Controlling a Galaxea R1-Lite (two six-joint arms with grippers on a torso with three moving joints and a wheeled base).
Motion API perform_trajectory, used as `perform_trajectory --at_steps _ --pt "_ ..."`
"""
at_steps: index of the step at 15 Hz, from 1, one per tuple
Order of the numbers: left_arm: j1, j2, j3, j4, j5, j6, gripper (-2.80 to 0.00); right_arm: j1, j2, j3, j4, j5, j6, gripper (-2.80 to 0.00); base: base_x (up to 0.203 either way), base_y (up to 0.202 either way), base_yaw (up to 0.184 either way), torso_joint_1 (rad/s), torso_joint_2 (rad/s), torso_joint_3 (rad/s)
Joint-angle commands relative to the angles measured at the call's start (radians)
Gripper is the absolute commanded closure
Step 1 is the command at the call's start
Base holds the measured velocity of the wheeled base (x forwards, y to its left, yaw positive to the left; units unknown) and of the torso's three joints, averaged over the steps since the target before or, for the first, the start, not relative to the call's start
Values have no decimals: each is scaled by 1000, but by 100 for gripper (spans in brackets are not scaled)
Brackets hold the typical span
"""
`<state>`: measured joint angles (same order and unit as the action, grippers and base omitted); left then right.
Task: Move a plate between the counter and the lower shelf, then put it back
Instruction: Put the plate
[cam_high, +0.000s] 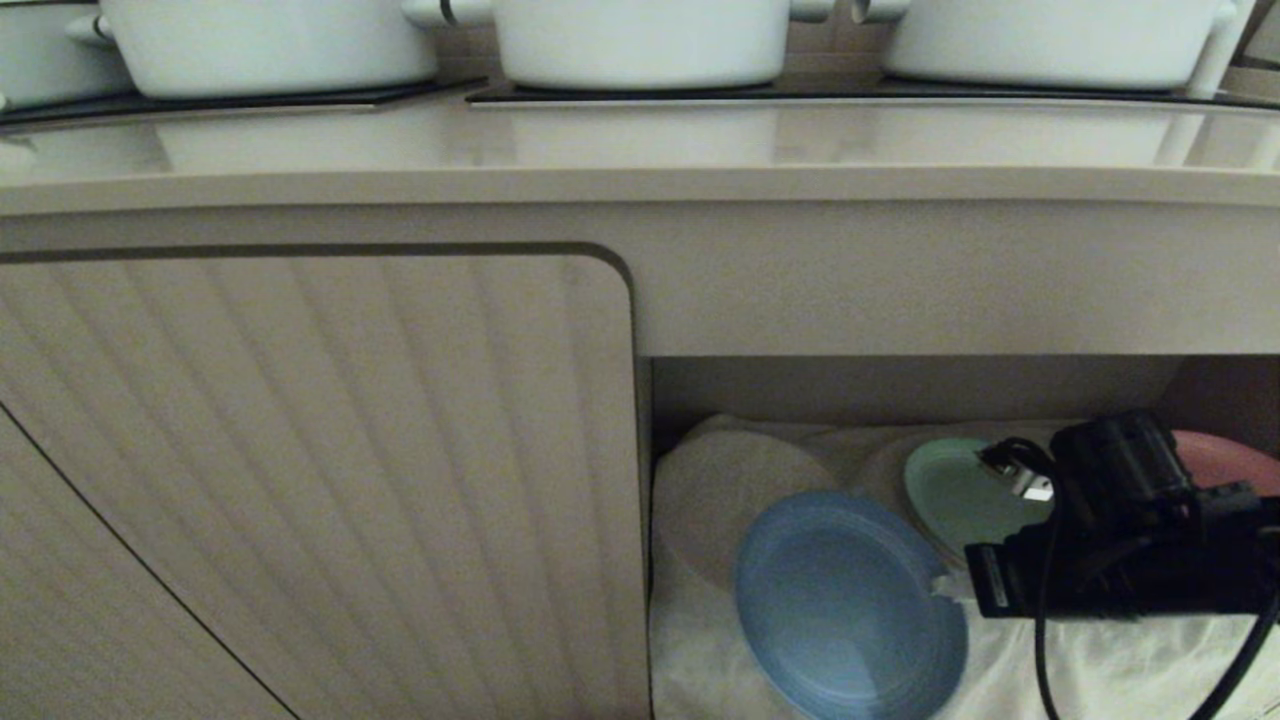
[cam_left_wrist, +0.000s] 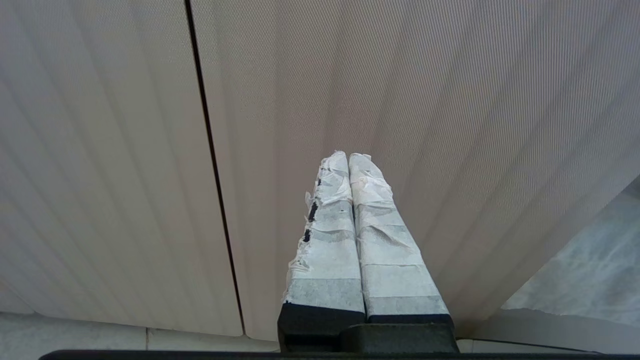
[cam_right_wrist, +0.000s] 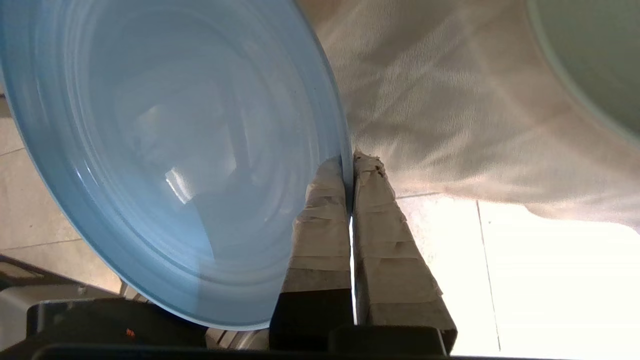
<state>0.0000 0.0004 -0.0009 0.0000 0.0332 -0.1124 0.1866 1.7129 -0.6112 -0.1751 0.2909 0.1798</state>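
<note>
The light-blue plate hangs tilted at the front of the lower shelf, above its wrinkled white cloth. My right gripper is shut on the plate's right rim, its black wrist coming in from the right. In the right wrist view the taped fingers pinch the plate at its edge, one finger on each face, with my right gripper closed around the rim. The counter runs above, with no plate on it. My left gripper is shut and holds nothing, parked before a beige ribbed cabinet door.
On the shelf lie a green plate and a pink plate behind my wrist. Four white pots stand on black cooktop panels. A closed ribbed door fills the left.
</note>
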Motion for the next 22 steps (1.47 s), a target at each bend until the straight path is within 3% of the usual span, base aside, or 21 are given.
perform_trajectory --at_steps 1,22 --pt "0 0 0 0 1 -1 0 1 -49 24 3 2 2 0 0 0 0 0 0 0" --pt "0 0 -1 0 1 -1 0 -58 -380 393 23 -2 7 0 0 0 0 0 0 0"
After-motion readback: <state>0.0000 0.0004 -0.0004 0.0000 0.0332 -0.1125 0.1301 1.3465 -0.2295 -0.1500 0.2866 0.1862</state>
